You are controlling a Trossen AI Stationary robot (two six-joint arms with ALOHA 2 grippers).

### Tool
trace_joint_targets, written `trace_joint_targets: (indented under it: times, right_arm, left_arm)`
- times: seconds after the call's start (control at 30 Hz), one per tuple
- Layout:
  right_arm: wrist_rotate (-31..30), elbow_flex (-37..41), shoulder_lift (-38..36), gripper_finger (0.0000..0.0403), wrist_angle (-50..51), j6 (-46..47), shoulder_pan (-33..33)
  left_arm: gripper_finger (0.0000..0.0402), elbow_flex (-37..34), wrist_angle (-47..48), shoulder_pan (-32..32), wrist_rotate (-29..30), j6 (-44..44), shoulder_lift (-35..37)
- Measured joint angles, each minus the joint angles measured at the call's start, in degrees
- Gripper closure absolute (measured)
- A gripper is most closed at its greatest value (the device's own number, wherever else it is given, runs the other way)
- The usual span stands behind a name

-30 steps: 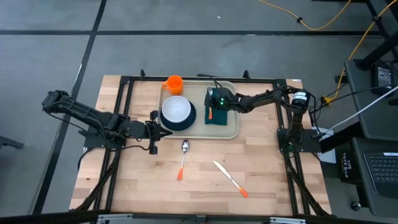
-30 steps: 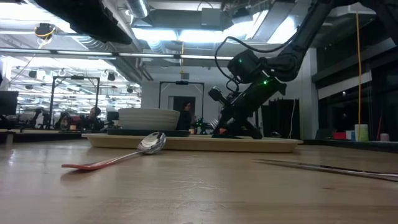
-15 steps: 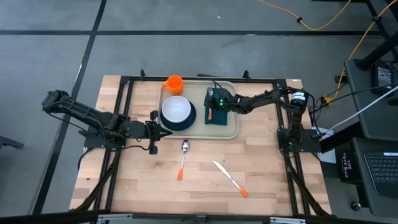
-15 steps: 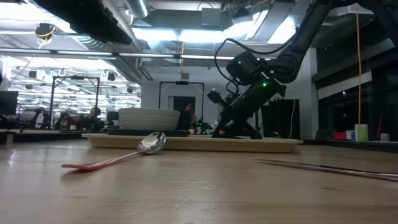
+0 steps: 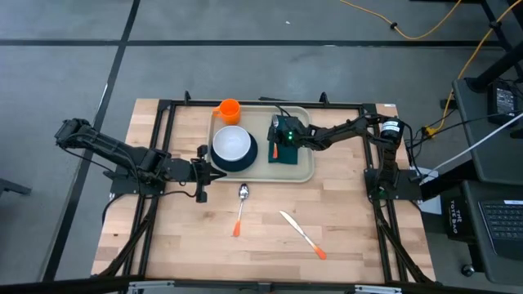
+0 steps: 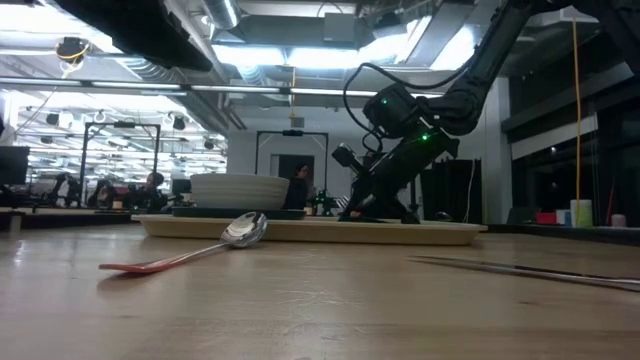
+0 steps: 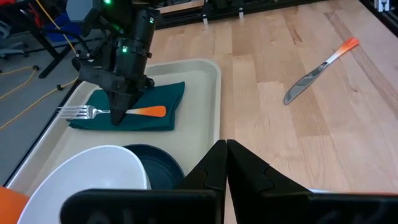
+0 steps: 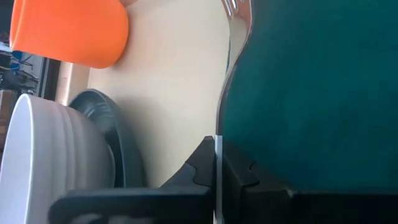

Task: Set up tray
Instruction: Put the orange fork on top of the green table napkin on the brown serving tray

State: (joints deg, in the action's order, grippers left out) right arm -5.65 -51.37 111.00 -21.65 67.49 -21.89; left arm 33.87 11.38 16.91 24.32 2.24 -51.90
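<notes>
Tray [image 5: 304, 170], unmarked beige plastic

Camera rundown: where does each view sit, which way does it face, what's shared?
High: overhead, straight down; both arms, tray.
Low: table height, across the spoon to the tray; right arm.
Left wrist: past its shut gripper toward the fork on the napkin.
Right wrist: right gripper shut on the fork.
Shared: bowl, in all.

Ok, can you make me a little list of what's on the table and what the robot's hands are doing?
tray: holds bowl, plate, napkin, fork
bowl: white, on dark plate
napkin: green, fork lying on it
cup: orange, at tray's far corner
spoon: on table, off tray
knife: on table, off tray
right gripper: shut, down on fork
left gripper: shut, waiting beside tray
</notes>
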Motion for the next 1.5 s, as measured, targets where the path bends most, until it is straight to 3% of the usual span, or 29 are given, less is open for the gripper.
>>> trace_joint_targets:
  times: [0.6, 1.1, 1.5]
  right_arm:
    - [1.22, 0.00, 0.00, 0.0383, 0.02, 1.04, 0.00]
    - [0.89, 0.00, 0.00, 0.0313, 0.02, 1.15, 0.00]
    - [0.76, 0.00, 0.00, 0.0314, -3.99, -7.99, 0.00]
  left_arm:
    - [0.0396, 0.00, 0.00, 0.00, 0.00, 0.00, 0.00]
    - [0.0396, 0.00, 0.00, -0.01, 0.00, 0.00, 0.00]
    - [0.0396, 0.00, 0.00, 0.00, 0.00, 0.00, 0.00]
